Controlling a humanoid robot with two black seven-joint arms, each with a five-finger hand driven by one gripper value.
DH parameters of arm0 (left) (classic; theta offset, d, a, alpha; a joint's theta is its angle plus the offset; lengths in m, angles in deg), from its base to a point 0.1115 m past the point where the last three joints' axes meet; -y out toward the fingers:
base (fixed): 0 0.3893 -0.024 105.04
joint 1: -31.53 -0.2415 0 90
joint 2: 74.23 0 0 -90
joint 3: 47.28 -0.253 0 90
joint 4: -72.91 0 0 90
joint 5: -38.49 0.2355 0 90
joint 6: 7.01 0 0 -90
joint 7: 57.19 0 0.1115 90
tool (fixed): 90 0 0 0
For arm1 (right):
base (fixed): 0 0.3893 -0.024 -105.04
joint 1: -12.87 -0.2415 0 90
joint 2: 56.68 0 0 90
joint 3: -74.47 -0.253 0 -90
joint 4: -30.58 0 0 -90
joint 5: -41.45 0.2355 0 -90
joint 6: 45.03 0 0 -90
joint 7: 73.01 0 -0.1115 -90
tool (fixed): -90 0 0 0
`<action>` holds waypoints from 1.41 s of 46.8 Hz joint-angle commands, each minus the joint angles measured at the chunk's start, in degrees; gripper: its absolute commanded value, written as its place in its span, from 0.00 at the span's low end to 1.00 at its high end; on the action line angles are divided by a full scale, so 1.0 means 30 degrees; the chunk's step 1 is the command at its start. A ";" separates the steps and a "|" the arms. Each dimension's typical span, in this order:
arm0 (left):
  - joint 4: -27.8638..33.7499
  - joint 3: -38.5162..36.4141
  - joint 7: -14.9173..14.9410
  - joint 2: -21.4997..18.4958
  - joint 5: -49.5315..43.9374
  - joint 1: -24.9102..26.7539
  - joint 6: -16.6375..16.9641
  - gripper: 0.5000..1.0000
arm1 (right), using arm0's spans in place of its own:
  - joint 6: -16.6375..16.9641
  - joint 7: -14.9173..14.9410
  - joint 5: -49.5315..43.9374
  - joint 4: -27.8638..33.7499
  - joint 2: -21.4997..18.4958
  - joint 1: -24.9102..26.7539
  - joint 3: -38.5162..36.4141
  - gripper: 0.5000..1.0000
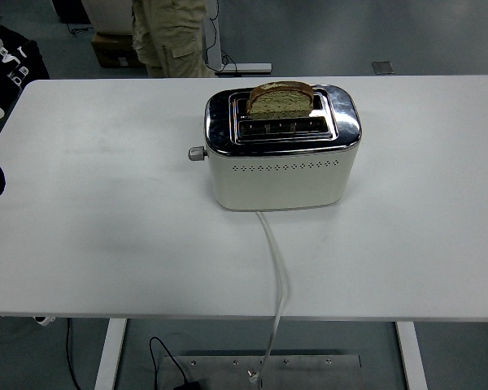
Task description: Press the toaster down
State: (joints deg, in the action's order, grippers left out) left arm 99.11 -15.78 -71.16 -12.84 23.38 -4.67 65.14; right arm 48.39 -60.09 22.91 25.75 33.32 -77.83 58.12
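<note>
White worktop [106,203] ahead of you carries the toaster [281,150] at centre, bread [281,99] standing high in its rear slot because the lever [196,153] at its left end is unpressed, while only the left robot hand has entered the view, at its left edge.

toaster [281,175]: cream body, shiny chrome top, row of small dots
bread slice [281,99]: brown crust
table [106,211]: white
cord [276,276]: white

white table [106,211] carries a cream toaster [281,175] near its middle, its white cord [275,252] trailing over the near edge
</note>
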 commanded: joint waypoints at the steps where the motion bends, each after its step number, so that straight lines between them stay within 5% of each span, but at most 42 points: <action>1: -0.0001 -0.0010 -0.0001 0.0191 0.0058 -0.0001 0.0001 1.00 | 0.0000 0.0003 0.0000 0.0000 0.0000 0.0000 0.0000 1.00; 66: 0.0028 0.0049 -0.0001 0.0133 0.0762 -0.0206 -0.0175 1.00 | 0.0000 0.0003 0.0000 0.0000 0.0000 0.0000 0.0000 1.00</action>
State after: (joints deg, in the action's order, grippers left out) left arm 99.19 -15.64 -71.17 -12.44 25.64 -5.15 64.61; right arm 48.39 -60.09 22.91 25.75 33.32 -77.83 58.12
